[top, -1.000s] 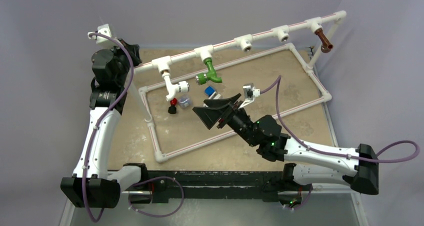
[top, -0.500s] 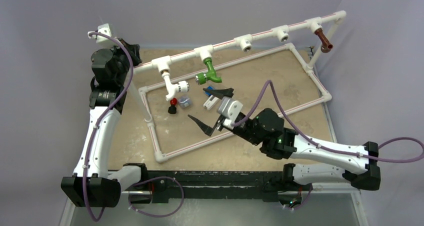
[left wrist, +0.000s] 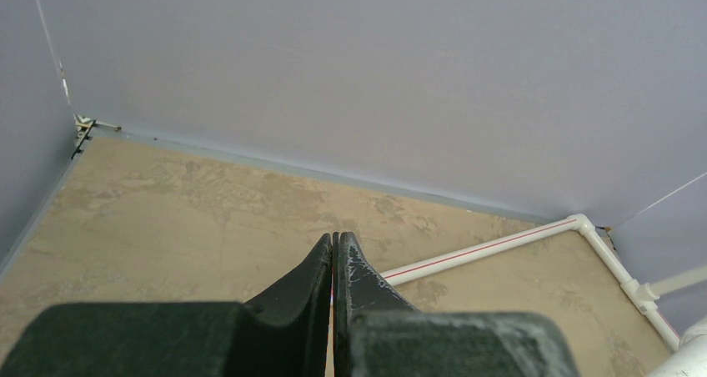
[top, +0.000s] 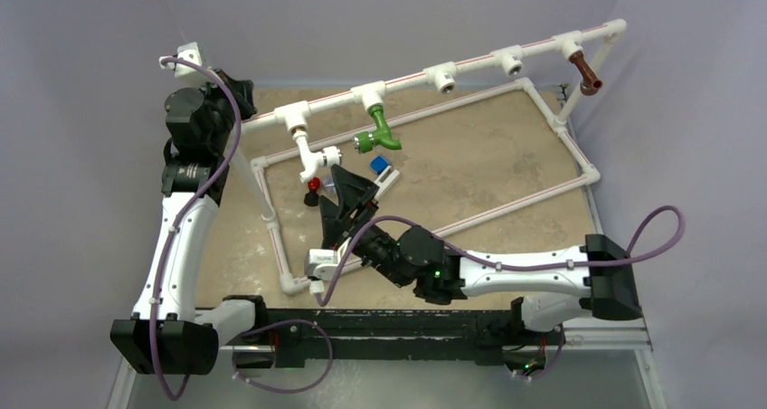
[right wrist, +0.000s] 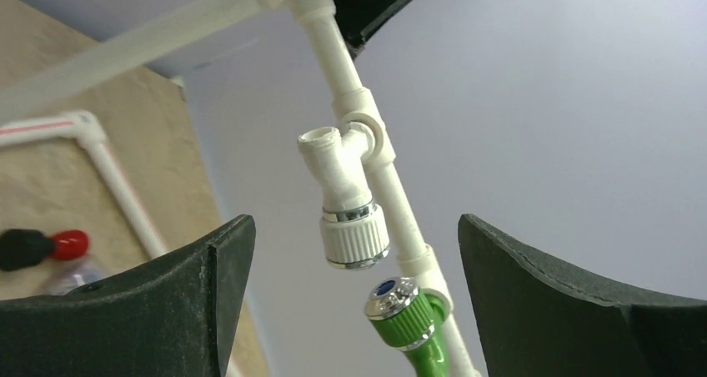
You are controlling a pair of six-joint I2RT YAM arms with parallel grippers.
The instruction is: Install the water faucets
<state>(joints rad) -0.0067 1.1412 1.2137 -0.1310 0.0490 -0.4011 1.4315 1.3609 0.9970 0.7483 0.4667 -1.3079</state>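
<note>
Right black two-finger gripper (right wrist: 350, 227): spread wide, empty, tilted upward at white plastic faucet with ribbed round knob (right wrist: 338, 173), framed between the fingers, untouched; probably lining up to grip or tighten it
Green plastic faucet (right wrist: 404, 320): hanging from white pipe rail (top: 470, 61), just beside the white one
Brown plastic faucet (top: 586, 72): hanging near rail's far right end
Left black gripper (left wrist: 333, 242): closed on nothing, held aside at table's left, out of the way
</note>
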